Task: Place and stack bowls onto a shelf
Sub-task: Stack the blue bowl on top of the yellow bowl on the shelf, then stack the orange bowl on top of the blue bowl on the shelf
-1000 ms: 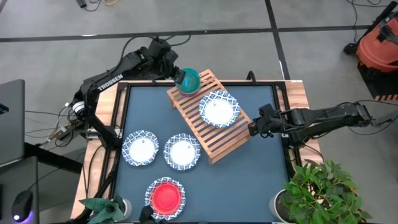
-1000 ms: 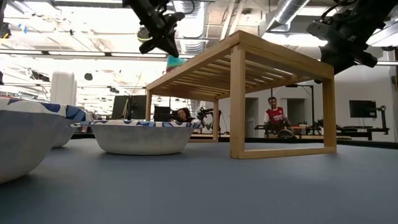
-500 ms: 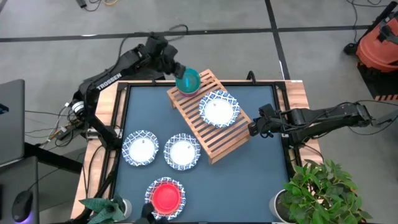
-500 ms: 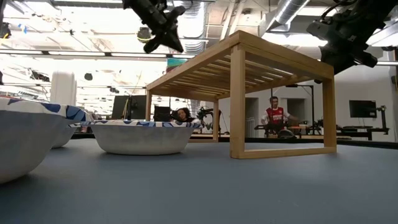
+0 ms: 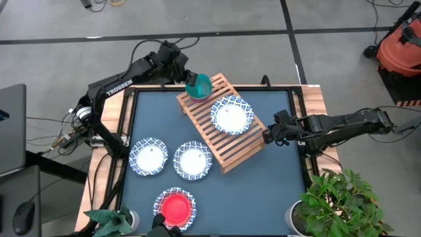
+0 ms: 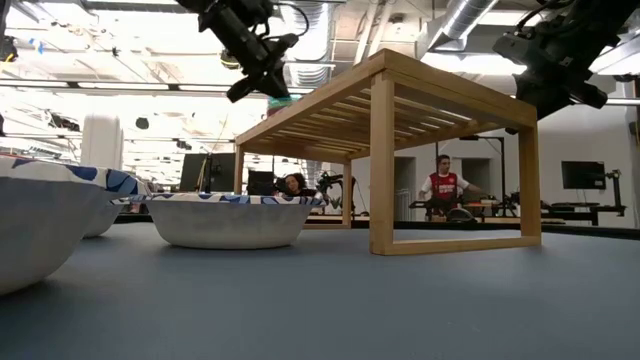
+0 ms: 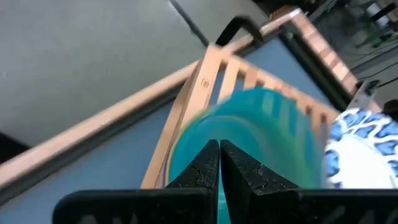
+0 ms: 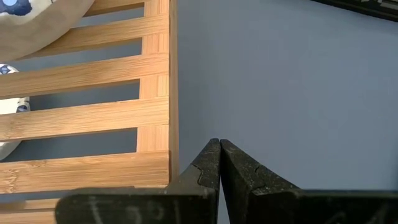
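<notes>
my left end effector [image 5: 187,76] is right over the teal bowl [image 5: 199,86] on the shelf [image 5: 227,148]'s far left corner, fingers pressed together above it. the next bowls sit nearer on the tabletop [image 5: 276,184], closer to me. right end effector [image 5: 268,135] waits shut by the shelf's right edge.

Overhead, table-level, two close wrist cameras; all share shelf [image 5: 222,122].

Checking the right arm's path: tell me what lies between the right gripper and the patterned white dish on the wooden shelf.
Only bare slats of the light-wood shelf separate right gripper from blue-rimmed white dish, per high view.
</notes>
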You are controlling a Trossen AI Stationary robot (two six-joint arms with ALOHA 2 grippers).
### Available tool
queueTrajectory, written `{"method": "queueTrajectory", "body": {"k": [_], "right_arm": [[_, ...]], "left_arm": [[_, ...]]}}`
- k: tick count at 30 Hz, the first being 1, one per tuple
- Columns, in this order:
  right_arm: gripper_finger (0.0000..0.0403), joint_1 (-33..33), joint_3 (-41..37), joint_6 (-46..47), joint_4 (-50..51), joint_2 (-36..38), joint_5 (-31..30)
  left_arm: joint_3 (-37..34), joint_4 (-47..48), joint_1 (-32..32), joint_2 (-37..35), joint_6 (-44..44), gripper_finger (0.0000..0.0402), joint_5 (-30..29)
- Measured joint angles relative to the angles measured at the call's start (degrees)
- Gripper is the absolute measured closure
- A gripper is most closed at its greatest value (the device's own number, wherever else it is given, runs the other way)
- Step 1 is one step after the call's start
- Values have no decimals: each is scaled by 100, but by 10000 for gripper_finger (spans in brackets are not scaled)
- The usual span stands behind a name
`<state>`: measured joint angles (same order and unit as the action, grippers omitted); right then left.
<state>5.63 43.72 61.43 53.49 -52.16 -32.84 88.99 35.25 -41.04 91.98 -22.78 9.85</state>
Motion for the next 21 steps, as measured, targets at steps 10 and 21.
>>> {"method": "queueTrajectory", "body": {"k": [10, 21], "right_arm": [[367, 0, 0, 2, 0, 0, 0], [367, -7, 0, -29, 0, 0, -7]], "left_arm": [[-103, -599, 1, -84, -377, 401, 375], [-103, -388, 660, -762, -158, 401, 3119]]}}
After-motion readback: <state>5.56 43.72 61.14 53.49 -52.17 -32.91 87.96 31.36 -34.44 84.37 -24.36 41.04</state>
